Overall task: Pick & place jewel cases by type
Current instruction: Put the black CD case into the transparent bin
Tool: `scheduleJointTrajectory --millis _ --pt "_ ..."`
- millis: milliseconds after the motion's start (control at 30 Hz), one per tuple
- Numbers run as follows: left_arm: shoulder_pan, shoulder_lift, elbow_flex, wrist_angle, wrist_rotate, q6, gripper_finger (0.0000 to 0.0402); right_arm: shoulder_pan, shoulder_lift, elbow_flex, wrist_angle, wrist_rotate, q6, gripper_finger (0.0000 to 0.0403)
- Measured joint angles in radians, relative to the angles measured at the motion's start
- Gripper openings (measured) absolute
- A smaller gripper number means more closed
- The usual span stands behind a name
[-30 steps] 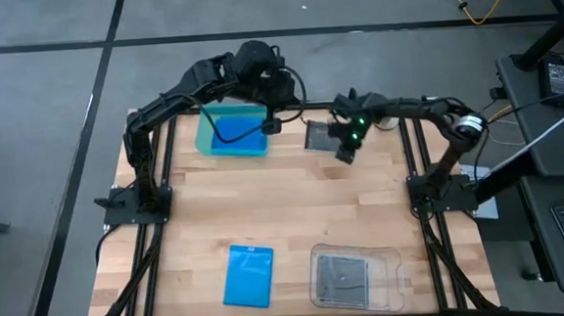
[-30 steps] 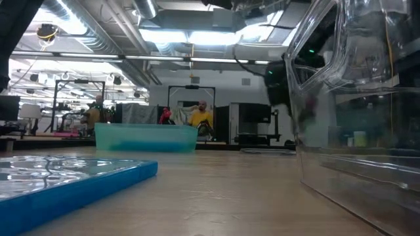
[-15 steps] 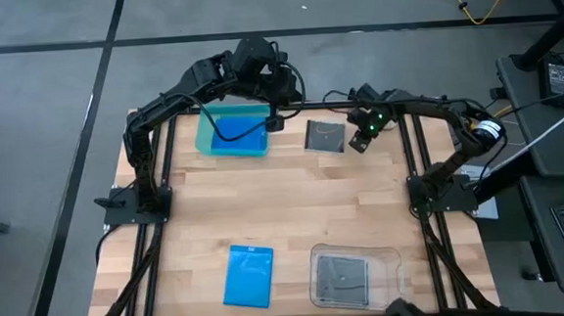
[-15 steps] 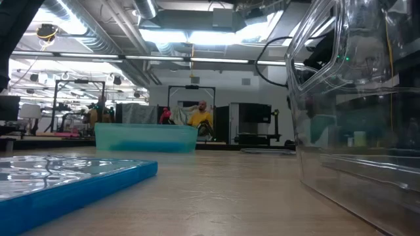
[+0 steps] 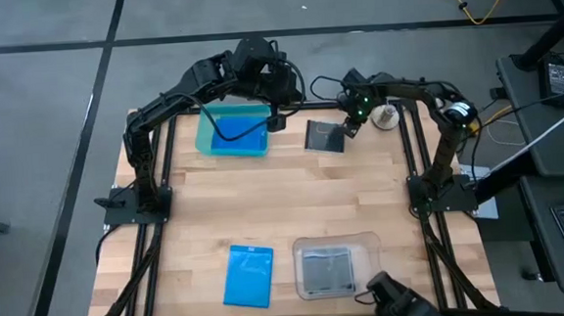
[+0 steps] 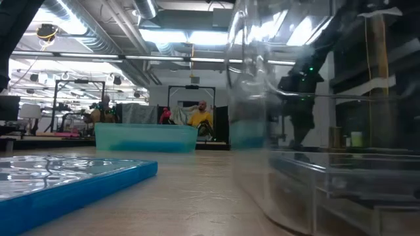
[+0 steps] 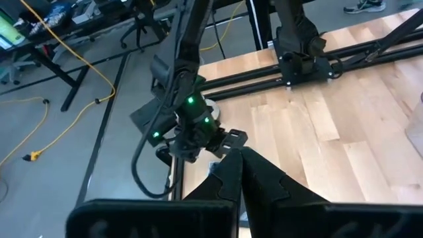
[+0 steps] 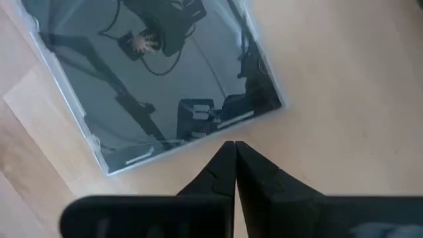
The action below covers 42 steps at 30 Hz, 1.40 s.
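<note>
At the near edge of the table, around six o'clock, one blue jewel case (image 5: 248, 275) is seen lying flat on the wood beside one dark case (image 5: 326, 270) held in the clear tray (image 5: 366, 243). Far off at twelve o'clock, a second dark square case (image 5: 325, 136) lies flat with the right gripper (image 5: 349, 126) closed and empty at its edge, and the left gripper (image 5: 274, 124), likewise closed and empty, is poised by the teal tray (image 5: 206, 133), where any blue cases cannot be counted. Such cases are judged light, stiff, slick and easily cracked, so they are best pinched across a thin edge.
</note>
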Motion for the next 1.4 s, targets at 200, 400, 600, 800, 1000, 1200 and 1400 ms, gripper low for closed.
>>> scheduleJointTrajectory --millis 200,400,600,800,1000,1200,1400 --pt "0.000 0.000 0.000 -0.001 -0.001 -0.001 0.0001 -0.016 0.020 0.057 -0.030 0.003 -0.056 0.0005" --pt "0.002 0.000 0.000 0.000 -0.001 0.032 0.0003 -0.024 0.091 0.105 -0.041 0.009 -0.090 0.0011" --pt "0.008 0.000 0.000 0.007 -0.002 0.032 0.0002 0.000 0.158 0.188 -0.097 -0.006 -0.107 0.0012" --pt "0.008 0.000 0.000 0.007 -0.002 0.035 0.0001 0.032 0.162 0.210 -0.080 -0.047 -0.128 0.0013" --pt "0.009 0.000 0.000 0.006 -0.002 0.049 0.0003 0.048 0.162 0.210 -0.072 -0.032 -0.128 0.0013" --pt "0.009 0.000 0.000 0.006 -0.002 0.050 0.0001 0.049 0.188 0.210 -0.066 -0.028 -0.129 0.0013" --pt "0.009 0.000 0.000 0.006 -0.002 0.050 0.0002 0.096 0.218 0.215 -0.139 -0.069 -0.128 0.0013"
